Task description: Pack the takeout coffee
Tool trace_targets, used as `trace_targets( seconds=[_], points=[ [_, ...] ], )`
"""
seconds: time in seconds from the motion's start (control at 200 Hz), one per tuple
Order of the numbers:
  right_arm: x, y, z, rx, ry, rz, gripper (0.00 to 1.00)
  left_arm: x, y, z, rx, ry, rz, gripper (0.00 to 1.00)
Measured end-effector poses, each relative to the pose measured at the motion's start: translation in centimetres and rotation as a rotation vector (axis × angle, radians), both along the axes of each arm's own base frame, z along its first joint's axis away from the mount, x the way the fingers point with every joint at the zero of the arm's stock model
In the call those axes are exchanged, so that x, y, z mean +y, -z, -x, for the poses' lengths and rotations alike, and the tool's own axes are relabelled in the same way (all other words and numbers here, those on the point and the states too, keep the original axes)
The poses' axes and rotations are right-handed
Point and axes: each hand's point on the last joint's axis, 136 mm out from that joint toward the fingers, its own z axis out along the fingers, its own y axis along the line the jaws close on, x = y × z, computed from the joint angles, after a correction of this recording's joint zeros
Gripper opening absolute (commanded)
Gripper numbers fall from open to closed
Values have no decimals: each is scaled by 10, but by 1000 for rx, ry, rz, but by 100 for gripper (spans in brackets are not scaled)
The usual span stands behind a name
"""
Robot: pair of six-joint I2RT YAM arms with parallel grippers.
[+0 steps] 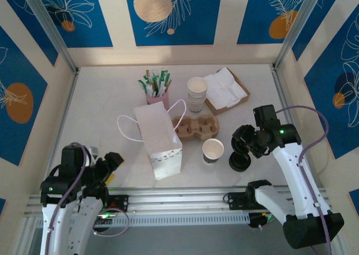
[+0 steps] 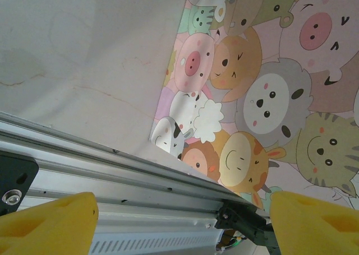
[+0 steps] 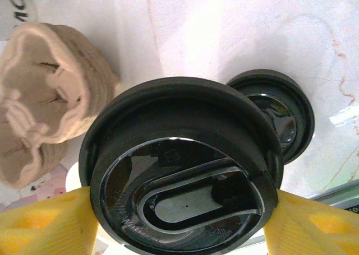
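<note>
My right gripper [image 1: 244, 139] grips a black coffee lid [image 3: 182, 171], both yellow fingers pressed against its rim, and holds it just above the table. A second black lid [image 1: 239, 162] [image 3: 277, 112] lies on the table below it. An open paper cup [image 1: 213, 151] stands left of the lids. Behind the cup lies a brown pulp cup carrier [image 1: 195, 126] [image 3: 45, 92]. A white paper bag [image 1: 159, 134] with handles stands left of the carrier. My left gripper [image 1: 112, 162] [image 2: 179, 221] hangs open over the front rail, with nothing between its fingers.
A stack of paper cups [image 1: 197, 92], a tray of white napkins [image 1: 224, 89] and a pink holder of stir sticks [image 1: 155, 87] stand at the back. The metal rail [image 2: 112, 171] runs along the table's near edge, with the paper bag's cartoon-print side [image 2: 269, 87] beyond it.
</note>
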Motion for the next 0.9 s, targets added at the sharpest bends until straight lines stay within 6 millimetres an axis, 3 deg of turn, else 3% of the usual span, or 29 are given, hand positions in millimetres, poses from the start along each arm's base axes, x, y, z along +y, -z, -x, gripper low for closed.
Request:
trace_targets(
  seconds=[0.165, 0.495, 0.9],
  points=[
    [15, -18, -6, -18, -77, -7, 71, 0, 0, 0, 3, 0, 0, 80],
    [64, -40, -11, -13, -325, 32, 70, 0, 0, 0, 3, 0, -1, 80],
    [100, -23, -12, 97, -512, 135, 70, 0, 0, 0, 2, 3, -2, 79]
  ],
)
